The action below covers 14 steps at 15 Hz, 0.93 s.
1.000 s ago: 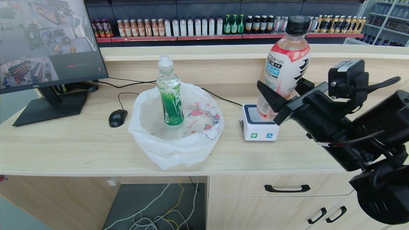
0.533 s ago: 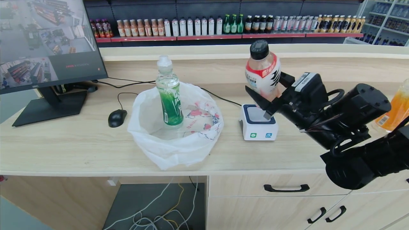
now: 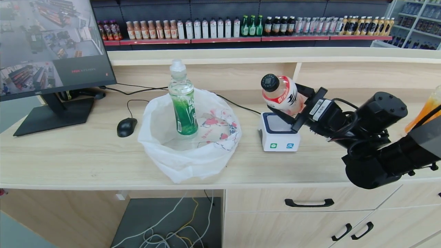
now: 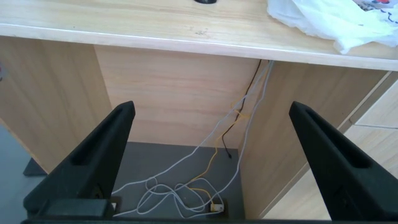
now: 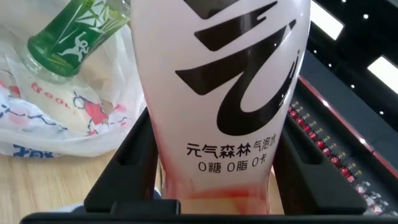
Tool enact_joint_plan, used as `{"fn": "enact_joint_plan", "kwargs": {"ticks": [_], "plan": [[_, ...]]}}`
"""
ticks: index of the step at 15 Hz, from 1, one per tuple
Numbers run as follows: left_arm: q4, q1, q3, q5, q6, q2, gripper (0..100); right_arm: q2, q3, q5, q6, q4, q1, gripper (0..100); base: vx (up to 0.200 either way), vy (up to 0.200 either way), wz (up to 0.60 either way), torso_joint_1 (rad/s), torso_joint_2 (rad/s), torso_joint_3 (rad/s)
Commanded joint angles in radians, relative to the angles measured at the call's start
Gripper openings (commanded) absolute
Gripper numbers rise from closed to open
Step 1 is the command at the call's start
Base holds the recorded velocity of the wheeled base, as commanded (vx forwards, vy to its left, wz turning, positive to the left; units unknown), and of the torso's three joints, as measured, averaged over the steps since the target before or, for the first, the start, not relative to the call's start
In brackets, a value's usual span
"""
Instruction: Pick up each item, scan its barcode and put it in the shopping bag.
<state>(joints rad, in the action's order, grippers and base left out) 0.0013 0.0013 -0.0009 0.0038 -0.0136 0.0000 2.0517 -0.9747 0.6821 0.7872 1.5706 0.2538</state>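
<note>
Pink bottle (image 3: 283, 94) — tilted over the white scanner (image 3: 278, 137), clamped between the fingers of the right gripper (image 3: 288, 102). Its label is white with black brush marks and a red band. The shopping bag (image 3: 189, 151) sits mouth-open beside the scanner, with a strip of bare counter (image 3: 249, 148) between them; the bag's front fold reaches the counter's edge. Three bottles at the counter: the pink one held, a green bottle (image 3: 183, 100) upright in the bag, an orange bottle (image 3: 427, 110) at the far right. Left gripper (image 4: 211, 109) — fingers wide apart, below the counter front.

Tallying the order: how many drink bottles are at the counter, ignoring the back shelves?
3: green bottle standing in the shopping bag; pink bottle in the right hand over the scanner; orange bottle far right, partly hidden by the arm.
</note>
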Motion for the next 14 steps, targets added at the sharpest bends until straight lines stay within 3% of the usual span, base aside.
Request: {"fn": "enact_joint_plan", "kwargs": {"ticks": [1,6,14], "plan": [[0.000,0.000,0.001,-0.001,0.000,0.000,100,0.044,-0.035,0.040,0.014,0.000,-0.019,0,0.000,0.000,0.00,0.000,0.00,0.000],[0.000,0.000,-0.001,0.001,0.000,0.000,100,0.113,-0.122,0.135,0.032,0.000,-0.019,0,0.000,0.000,0.00,0.000,0.00,0.000],[0.000,0.000,-0.001,0.001,0.000,0.000,100,0.130,-0.110,0.149,0.060,0.000,-0.010,0,0.000,0.000,0.00,0.000,0.00,0.000]]}}
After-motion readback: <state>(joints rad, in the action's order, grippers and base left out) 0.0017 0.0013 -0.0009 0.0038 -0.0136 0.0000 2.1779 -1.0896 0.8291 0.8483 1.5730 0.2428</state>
